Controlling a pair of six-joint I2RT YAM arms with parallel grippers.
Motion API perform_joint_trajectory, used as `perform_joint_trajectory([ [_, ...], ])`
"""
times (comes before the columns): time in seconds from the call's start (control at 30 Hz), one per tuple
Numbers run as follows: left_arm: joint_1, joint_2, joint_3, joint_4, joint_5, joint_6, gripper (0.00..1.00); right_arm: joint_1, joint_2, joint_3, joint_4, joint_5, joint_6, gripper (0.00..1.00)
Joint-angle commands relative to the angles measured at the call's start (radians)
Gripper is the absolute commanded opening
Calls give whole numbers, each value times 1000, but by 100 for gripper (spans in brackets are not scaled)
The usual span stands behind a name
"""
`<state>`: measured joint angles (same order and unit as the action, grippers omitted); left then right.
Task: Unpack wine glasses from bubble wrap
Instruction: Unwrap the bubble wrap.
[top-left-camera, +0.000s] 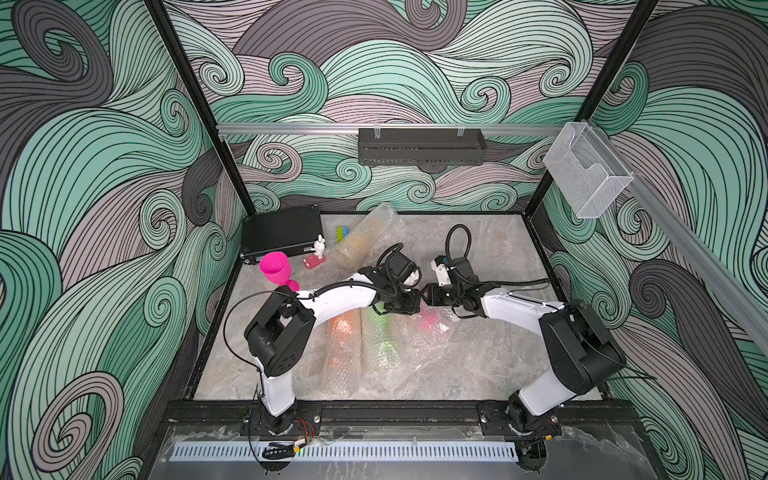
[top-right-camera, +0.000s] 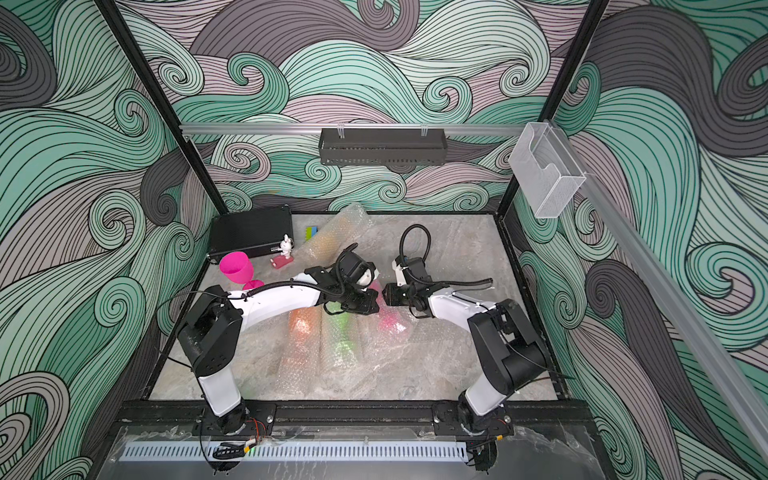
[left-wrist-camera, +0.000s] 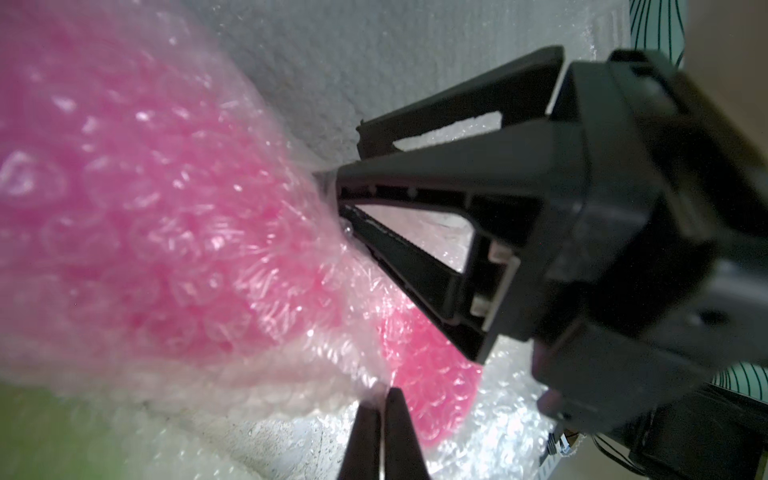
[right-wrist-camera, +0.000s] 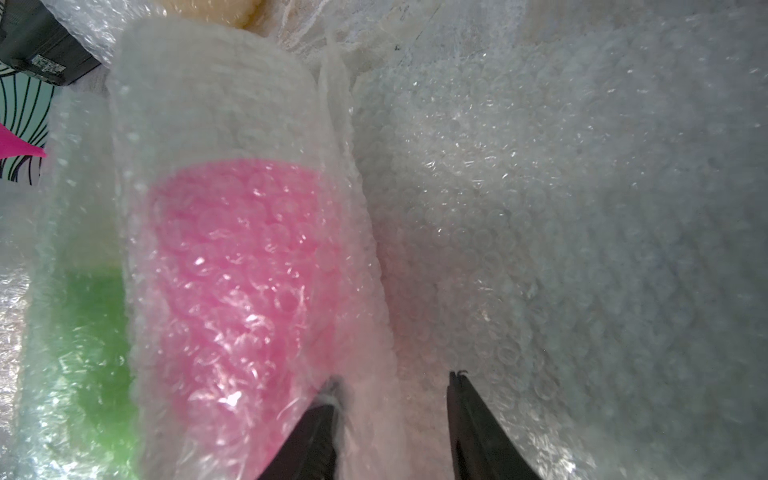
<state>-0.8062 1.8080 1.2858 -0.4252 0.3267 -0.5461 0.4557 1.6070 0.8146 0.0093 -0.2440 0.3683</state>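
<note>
Wine glass (right-wrist-camera: 241, 270), pink, sits sleeved in bubble wrap (right-wrist-camera: 208, 104) just right of centre; left claw (left-wrist-camera: 383, 395) pinches the wrap's edge, right claw (right-wrist-camera: 395, 378) gapes alongside. Likely next: spread the sleeve.

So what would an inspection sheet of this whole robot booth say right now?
Surface: grey marbled tabletop, partly under bubble wrap.
Job's things: magenta goblet stands bare; pink goblet, green goblet, orange goblet lie wrapped.
Clutter: rabbit figurine, green-and-blue block, black case.
Grippers: left jaws shut on the pink goblet's bubble wrap; right jaws apart at the same sleeve.
Cables: black cable loops above the right wrist.
Surroundings: wave-patterned walls, black tray, clear holder.
</note>
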Motion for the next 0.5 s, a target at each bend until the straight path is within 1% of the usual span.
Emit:
perform_joint_trajectory([
  [0.0,-7,-38,-14,-8,43,24,0,-17,10,40,43,6,14,43],
  [0.1,-7,-46,-30,-7,37,23,0,-25,15,43,49,-4,27,41],
  [0.17,-5,-51,-38,-3,31,23,0,-29,14,42,52,-14,32,37],
  [0.27,-5,-53,-43,-3,23,23,0,-32,14,38,55,-24,34,30],
  [0.4,-5,-56,-45,1,10,26,0,-36,-6,22,60,-35,39,17],
  [0.47,-4,-59,-47,4,5,28,0,-40,-28,10,62,-38,43,14],
])
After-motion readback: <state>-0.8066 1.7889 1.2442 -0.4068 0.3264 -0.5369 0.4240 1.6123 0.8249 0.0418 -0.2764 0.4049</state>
